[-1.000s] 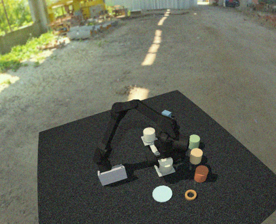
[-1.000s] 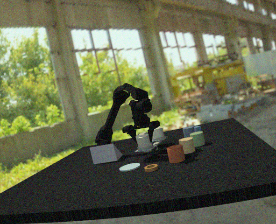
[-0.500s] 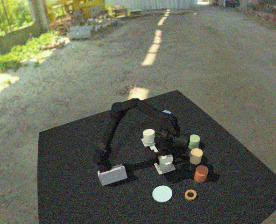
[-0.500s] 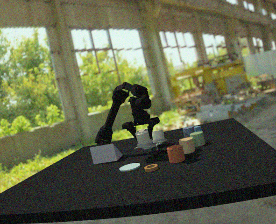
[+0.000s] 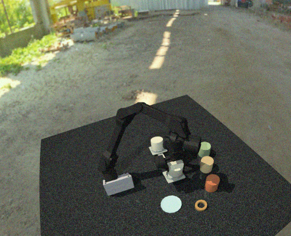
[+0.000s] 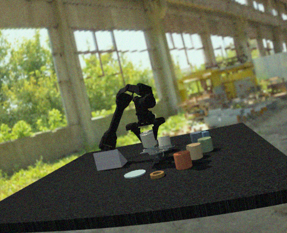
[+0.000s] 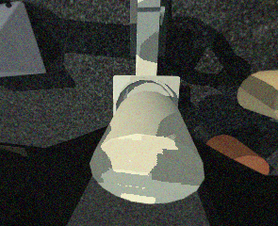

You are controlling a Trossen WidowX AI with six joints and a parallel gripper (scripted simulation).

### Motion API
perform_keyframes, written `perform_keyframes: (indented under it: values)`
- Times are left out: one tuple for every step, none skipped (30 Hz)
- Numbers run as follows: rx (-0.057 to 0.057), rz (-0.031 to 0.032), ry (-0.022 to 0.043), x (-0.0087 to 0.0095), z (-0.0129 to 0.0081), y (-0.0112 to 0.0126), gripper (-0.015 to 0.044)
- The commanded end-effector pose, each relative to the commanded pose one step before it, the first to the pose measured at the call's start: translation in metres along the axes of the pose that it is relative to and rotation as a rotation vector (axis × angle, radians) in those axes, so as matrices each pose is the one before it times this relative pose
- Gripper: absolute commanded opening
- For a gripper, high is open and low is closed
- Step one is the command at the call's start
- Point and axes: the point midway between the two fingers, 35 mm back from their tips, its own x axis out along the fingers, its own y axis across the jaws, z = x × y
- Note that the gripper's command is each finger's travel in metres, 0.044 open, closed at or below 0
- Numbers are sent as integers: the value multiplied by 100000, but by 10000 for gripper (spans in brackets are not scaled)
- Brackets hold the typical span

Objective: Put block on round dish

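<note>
Dark speckled table [image 5: 71, 203] on a gravel yard, derelict concrete hall behind. Near cup [image 5: 175, 168] at lower centre of the top view is pinched in the gripper [image 6: 146, 136], jaws pressed on its sides; exterior view shows it raised off its end pad [image 5: 173, 177] of the balance [image 5: 163, 155]. Only block visible is the small blue one behind the green cup in the exterior view, so can't confirm one's under this cup. Far cup [image 5: 157, 143] sits on its pad, untouched. Round dish [image 5: 171, 203] lies just below the balance, bare. Judgement: lift is underway; left are parking the cup away from the dish, grabbing the block, placing, releasing, retreating. Arm arches from its base at centre left, elbow high, wrist pointing straight down over the cup.
</note>
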Motion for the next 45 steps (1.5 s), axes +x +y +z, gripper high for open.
perform_keyframes:
  values:
    - [166,-971,596,-911,-292,58,0]
    - [65,-11,-7,-130,4,10,0]
    - [65,-11,-8,-130,4,10,0]
    - [65,-11,-8,-130,4,11,0]
    - [65,-11,-8,-130,5,11,0]
    - [65,-11,-8,-130,5,12,0]
    - [64,-11,-8,-130,5,12,0]
    - [64,-11,-9,-130,6,13,0]
    - [64,-11,-9,-130,6,13,0]
    - [64,-11,-9,-130,6,14,0]
    - [64,-11,-9,-130,6,15,0]
    - [64,-11,-9,-130,7,15,0]
    - [64,-11,-10,-130,7,16,0]
    - [64,-11,-10,-130,7,16,0]
    - [64,-10,-10,-130,8,17,0]
    - [64,-10,-10,-130,8,17,0]
    - [64,-10,-10,-130,8,18,0]
    - [64,-10,-11,-130,9,18,0]
    - [64,-10,-11,-130,9,19,0]
    - [64,-10,-11,-130,9,20,0]
    - [64,-10,-11,-130,9,20,0]
    - [64,-10,-11,-129,10,21,0]
    - [64,-10,-12,-129,10,21,0]
    - [64,-10,-12,-129,10,22,0]
    - [64,-10,-12,-129,11,22,0]
    - [64,-10,-12,-129,11,23,0]
    - [64,-10,-13,-129,11,23,0]
    - [64,-10,-13,-129,12,24,0]
    - [64,-10,-13,-129,12,24,0]
    - [64,-10,-13,-129,12,25,0]
    - [64,-10,-13,-129,13,26,0]
    - [64,-10,-14,-128,13,26,0]
    - [64,-10,-14,-128,13,27,0]
    - [64,-9,-14,-128,13,27,0]
    - [190,467,-494,606,131,-107,0]
    - [0,0,0,0,0,0,0]
    - [0,0,0,0,0,0,0]
    - [0,0,0,0,0,0,0]
    - [0,0,0,0,0,0,0]
    - [0,0,0,0,0,0,0]
    - [0,0,0,0,0,0,0]
    - [0,0,0,0,0,0,0]
    - [0,0,0,0,0,0,0]
    - [0,0,0,0,0,0,0]
    - [0,0,0,0,0,0,0]
